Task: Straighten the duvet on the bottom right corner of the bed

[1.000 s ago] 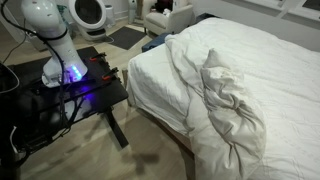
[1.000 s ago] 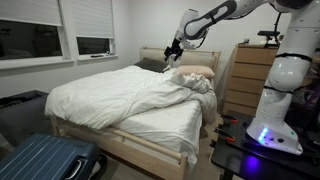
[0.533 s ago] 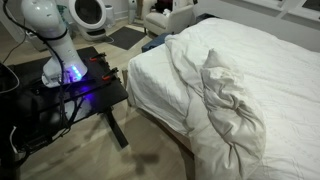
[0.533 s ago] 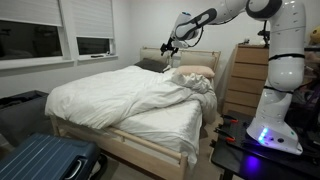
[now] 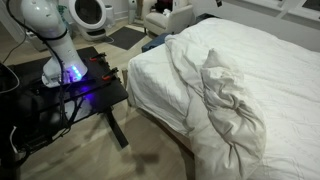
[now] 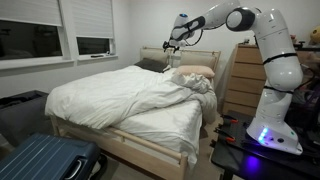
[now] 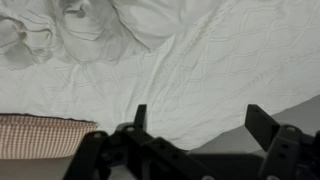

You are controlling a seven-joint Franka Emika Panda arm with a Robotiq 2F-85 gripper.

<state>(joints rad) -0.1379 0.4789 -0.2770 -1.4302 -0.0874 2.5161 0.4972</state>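
An exterior view shows the gripper (image 6: 172, 39) high above the head of the bed (image 6: 130, 149); the wrist view shows its jaws spread wide and empty. The duvet (image 5: 235, 110) lies bunched in ridges across the bed.

The tool (image 6: 171, 40) hangs above the head of the bed (image 6: 152, 152), apart from the bunched duvet (image 6: 108, 95).

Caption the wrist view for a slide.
Open jaws above the quilted white duvet, bunched at top, tan pillow at lower left.
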